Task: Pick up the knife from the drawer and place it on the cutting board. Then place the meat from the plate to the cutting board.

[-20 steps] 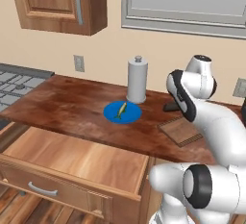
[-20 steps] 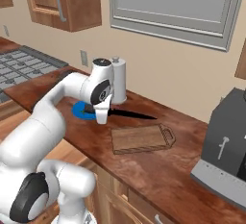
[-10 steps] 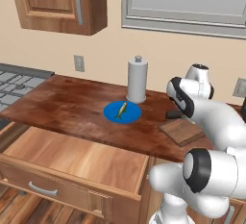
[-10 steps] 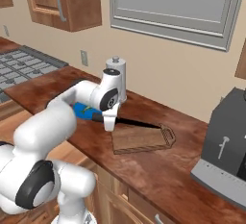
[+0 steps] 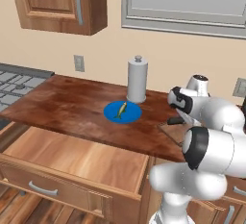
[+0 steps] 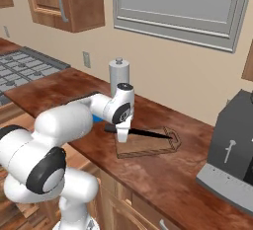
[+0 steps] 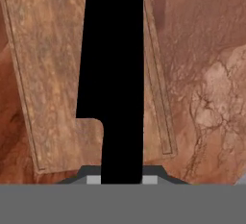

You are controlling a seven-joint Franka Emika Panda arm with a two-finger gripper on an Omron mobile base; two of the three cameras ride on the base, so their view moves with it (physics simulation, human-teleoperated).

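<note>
My gripper (image 6: 122, 134) is shut on the black knife (image 6: 143, 133), holding it near the handle. The thin dark blade lies level just above the brown cutting board (image 6: 148, 147) and runs along its length. In the hand view the knife (image 7: 113, 74) shows as a black shape over the board (image 7: 48, 74), with the gripper (image 7: 121, 177) clamped at its lower end. The knife's handle (image 5: 174, 120) pokes out beside the arm over the board's edge (image 5: 169, 130). Left of it, the small yellow-green meat (image 5: 121, 109) lies on the blue plate (image 5: 122, 111). The drawer (image 5: 72, 160) stands pulled open below the counter.
A paper-towel roll (image 5: 136, 80) stands just behind the plate. A dark coffee machine (image 6: 232, 160) sits on the counter to the right of the board. A stove (image 6: 24, 68) lies at the far left. Wall cabinets (image 5: 57, 2) hang above the counter.
The arm has swung right with the knife, from beside the plate to over the cutting board, and has come lower. The gripper stayed shut on the knife.
</note>
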